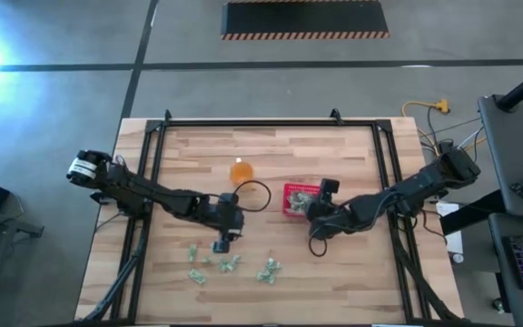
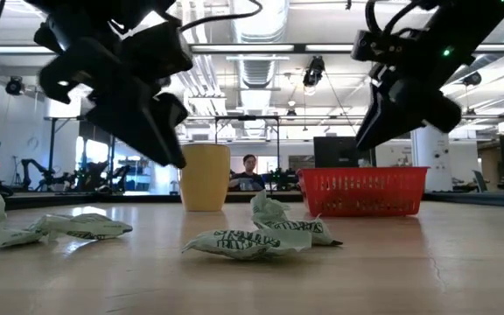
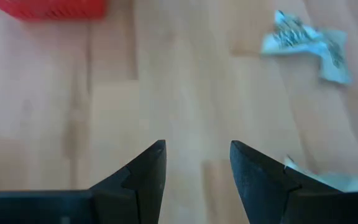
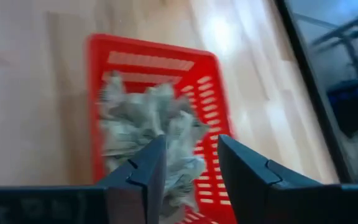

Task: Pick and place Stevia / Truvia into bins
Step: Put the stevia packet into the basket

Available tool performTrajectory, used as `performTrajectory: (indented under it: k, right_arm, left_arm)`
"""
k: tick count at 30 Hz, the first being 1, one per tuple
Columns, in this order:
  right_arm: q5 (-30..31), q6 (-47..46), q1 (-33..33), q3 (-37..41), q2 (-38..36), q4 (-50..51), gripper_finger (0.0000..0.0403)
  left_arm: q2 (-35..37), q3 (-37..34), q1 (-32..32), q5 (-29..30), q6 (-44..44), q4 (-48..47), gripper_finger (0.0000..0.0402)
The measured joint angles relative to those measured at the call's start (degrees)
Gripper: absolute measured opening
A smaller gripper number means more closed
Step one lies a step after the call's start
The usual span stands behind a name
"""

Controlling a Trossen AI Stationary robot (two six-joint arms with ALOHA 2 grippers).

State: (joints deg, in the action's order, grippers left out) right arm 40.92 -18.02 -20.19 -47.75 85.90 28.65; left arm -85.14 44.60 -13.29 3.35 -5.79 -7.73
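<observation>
wooden table (image 1: 334,263) with black frame rails along its edges. translucent orange cup (image 1: 241,170) upright near table centre. yellow cable (image 1: 422,107) on the floor beyond the far right corner. person (image 2: 249,171) seated in background.

Bare wood lies open across the upper left and upper right of the pale wooden table (image 1: 189,150) in the high view. Near centre stand a small translucent orange cup (image 1: 241,171) and, right of it, a small square red latticed plastic basket (image 1: 291,190), with clear boards between. Crumpled green-and-white paper sweetener packets (image 1: 230,265) litter the lower middle.
</observation>
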Motion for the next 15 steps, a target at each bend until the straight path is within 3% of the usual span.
performTrajectory:
  k: [7, 15]
  right_arm:
    - [-10.2, 2.0, -1.7, -1.3, 0.0, 0.8, 0.0138]
    - [-11.5, 2.2, -3.2, -1.3, 0.0, 0.7, 0.0127]
  left_arm:
    - [0.0, 0.0, -3.5, -5.3, -4.7, -2.3, 0.0162]
    - [-1.0, 0.0, -8.9, -6.8, -7.4, -0.1, 0.0162]
